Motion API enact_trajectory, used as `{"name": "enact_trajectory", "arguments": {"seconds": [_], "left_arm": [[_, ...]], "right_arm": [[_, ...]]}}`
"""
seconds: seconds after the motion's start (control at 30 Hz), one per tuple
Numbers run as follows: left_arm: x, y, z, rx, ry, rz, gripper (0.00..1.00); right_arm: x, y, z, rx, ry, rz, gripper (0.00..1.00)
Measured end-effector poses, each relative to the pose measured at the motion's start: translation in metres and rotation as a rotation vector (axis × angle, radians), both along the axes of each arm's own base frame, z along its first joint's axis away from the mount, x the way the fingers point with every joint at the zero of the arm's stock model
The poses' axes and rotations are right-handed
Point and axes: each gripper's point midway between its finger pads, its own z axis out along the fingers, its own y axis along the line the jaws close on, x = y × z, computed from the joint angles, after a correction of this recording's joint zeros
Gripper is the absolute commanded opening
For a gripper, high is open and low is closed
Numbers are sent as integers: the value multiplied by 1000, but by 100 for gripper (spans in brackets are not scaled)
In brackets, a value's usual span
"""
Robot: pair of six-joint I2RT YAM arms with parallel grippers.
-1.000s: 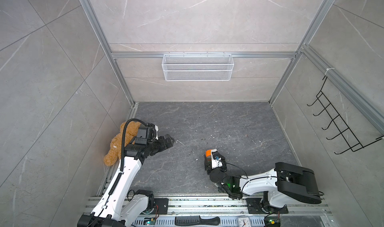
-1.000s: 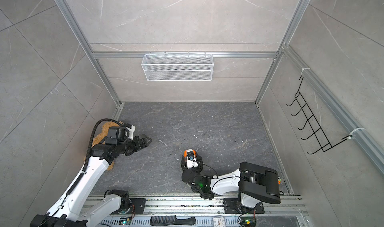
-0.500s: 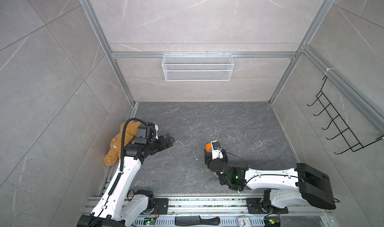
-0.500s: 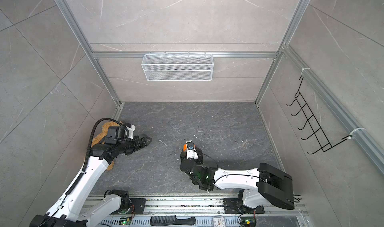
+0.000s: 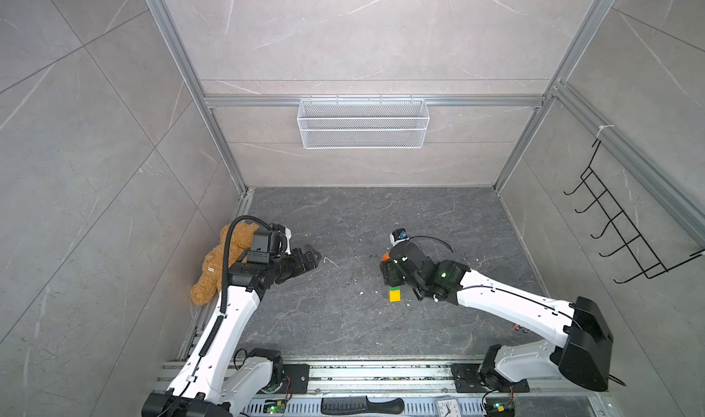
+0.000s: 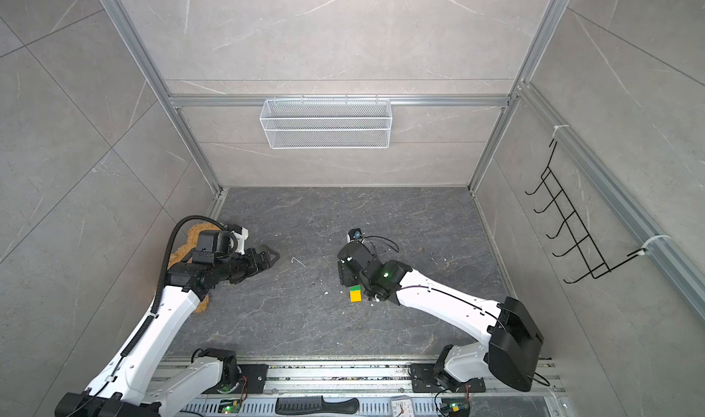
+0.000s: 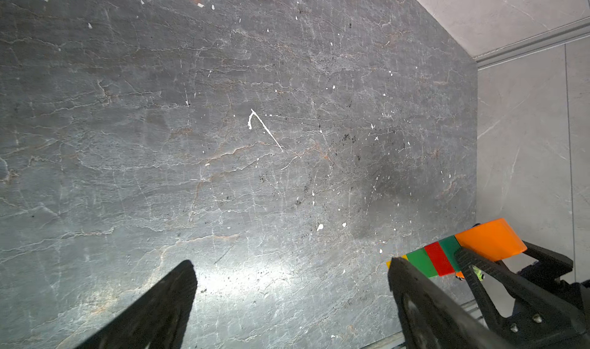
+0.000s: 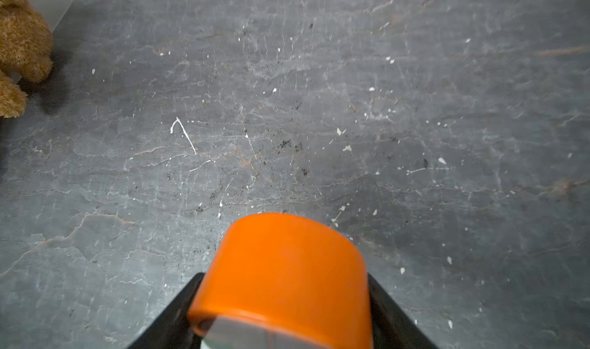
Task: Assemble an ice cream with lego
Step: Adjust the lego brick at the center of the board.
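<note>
One ice cream (image 7: 440, 258) in right hand (image 5: 390, 274), orange cap (image 8: 284, 267) pointing toward back wall (image 5: 362, 167).

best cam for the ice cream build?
Left wrist: the ice cream shows side-on, orange cap, green, red, green, yellow tip. Right wrist shows only the blurred orange cap. Both top views show mostly the green-yellow stem; the right arm hides the rest.

Both top views: high above the near edge, looking steeply down on the whole floor (image 5: 343, 319), nearly equal framing. Left wrist view: low over the floor, faces right, ice cream (image 7: 439, 258) at its edge. Right wrist view: low, faces left toward the bear (image 8: 22, 37). Both wrist views share the white scratch (image 7: 265, 130) mid-floor.
</note>
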Motion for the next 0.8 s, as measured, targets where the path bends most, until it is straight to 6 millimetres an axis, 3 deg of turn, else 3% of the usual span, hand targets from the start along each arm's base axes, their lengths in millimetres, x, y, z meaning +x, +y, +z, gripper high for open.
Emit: {"name": "enact_trajectory", "arguments": {"seconds": [0.2, 0.43, 0.8], "left_arm": [[0, 0, 1, 2, -2, -4, 97], [0, 0, 1, 0, -3, -5, 97], [-1, -1, 3, -4, -10, -7, 97]], "right_arm": [[5, 1, -24, -48, 228, 59, 44], [-5, -4, -61, -123, 446, 109, 44], [-21, -10, -93, -166, 615, 152, 37]]}}
